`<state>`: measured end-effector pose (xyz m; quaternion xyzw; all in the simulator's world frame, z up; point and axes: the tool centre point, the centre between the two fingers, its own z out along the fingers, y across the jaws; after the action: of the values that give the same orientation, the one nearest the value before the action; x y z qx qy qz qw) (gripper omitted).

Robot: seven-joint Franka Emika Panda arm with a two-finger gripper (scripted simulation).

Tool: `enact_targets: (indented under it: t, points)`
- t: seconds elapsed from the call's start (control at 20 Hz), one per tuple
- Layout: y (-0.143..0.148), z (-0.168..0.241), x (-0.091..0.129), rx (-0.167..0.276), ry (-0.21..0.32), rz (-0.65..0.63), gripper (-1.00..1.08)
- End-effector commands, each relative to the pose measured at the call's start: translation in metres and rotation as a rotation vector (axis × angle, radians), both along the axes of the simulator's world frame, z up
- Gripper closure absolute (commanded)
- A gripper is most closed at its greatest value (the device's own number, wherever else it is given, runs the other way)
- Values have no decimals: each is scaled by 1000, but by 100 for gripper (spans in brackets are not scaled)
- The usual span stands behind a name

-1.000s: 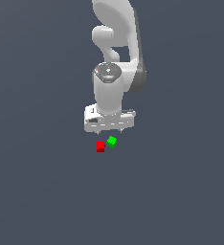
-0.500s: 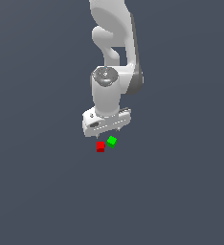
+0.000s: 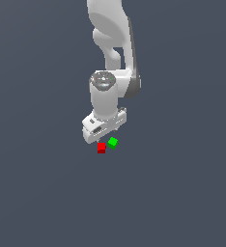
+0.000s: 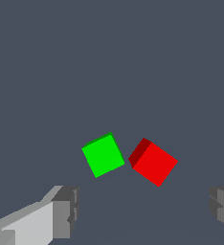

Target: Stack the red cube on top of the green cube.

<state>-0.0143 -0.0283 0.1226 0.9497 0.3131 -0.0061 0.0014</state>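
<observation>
The red cube (image 3: 101, 147) and the green cube (image 3: 112, 143) lie side by side on the dark grey floor, close together; they do not touch. My gripper (image 3: 104, 135) hangs just above them; its fingers are hard to make out in the exterior view. In the wrist view the green cube (image 4: 103, 155) and the red cube (image 4: 153, 161) both lie beyond the gripper (image 4: 145, 210). Its two grey fingertips (image 4: 66, 210) stand wide apart with nothing between them, so it is open and empty.
The white arm (image 3: 112, 58) rises above the cubes. The plain dark grey floor (image 3: 182, 193) spreads all around.
The gripper has come down toward the cubes and shifted slightly to the exterior view's left. The cubes have not moved.
</observation>
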Motion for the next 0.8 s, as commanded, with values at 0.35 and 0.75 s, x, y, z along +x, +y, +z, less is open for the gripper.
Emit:
enact_targets:
  t: [0.35, 0.75]
  points:
    - [-9, -14, 0, 3, -2, 250, -92]
    - [-17, -25, 3, 6, -4, 462, -92]
